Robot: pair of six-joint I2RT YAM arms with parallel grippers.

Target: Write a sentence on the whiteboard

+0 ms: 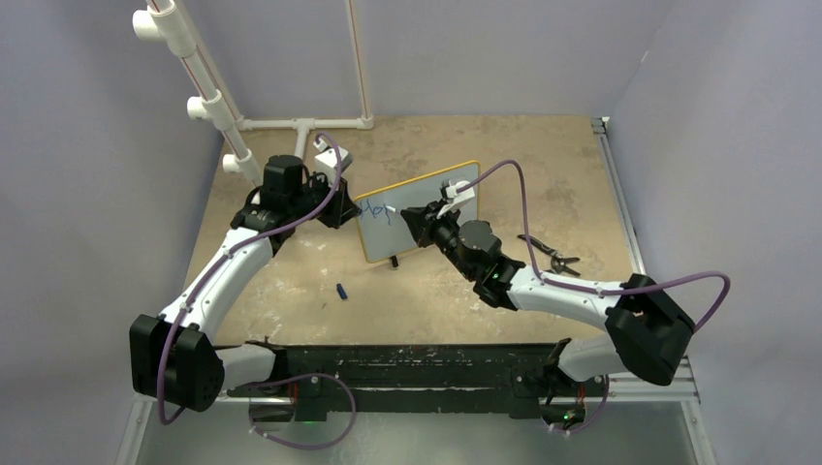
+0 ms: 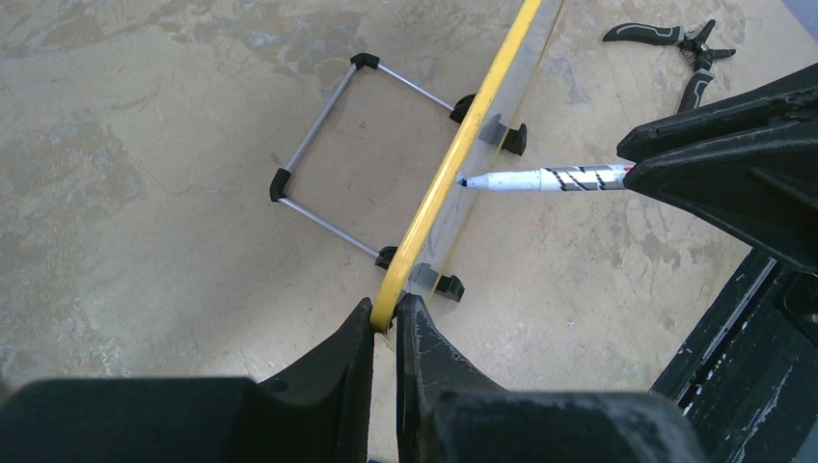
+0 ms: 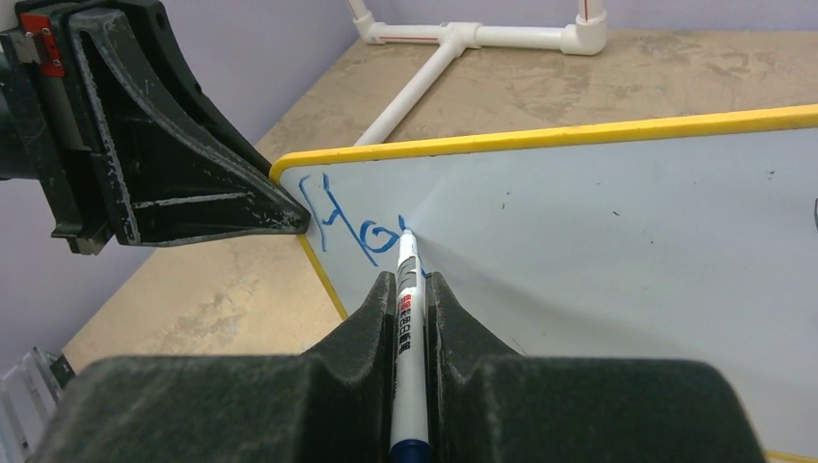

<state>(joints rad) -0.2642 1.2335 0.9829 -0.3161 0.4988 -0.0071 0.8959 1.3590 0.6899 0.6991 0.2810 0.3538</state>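
Note:
The whiteboard (image 1: 426, 208) with its yellow frame stands tilted on the table, on two black feet. My left gripper (image 2: 386, 313) is shut on the board's left edge (image 2: 453, 169). My right gripper (image 3: 412, 280) is shut on a white marker (image 3: 408, 328) whose tip touches the board face (image 3: 598, 251). The sentence (image 3: 352, 227) shows only blue strokes like "Ho" at the board's upper left corner; it also shows in the top view (image 1: 376, 209). The marker's tip meets the board in the left wrist view (image 2: 540, 179).
Black-handled pliers (image 1: 551, 257) lie right of the board. A small blue marker cap (image 1: 342, 290) lies on the table in front. A white PVC pipe frame (image 1: 291, 124) stands at the back left. A folding wire stand (image 2: 338, 154) props the board from behind.

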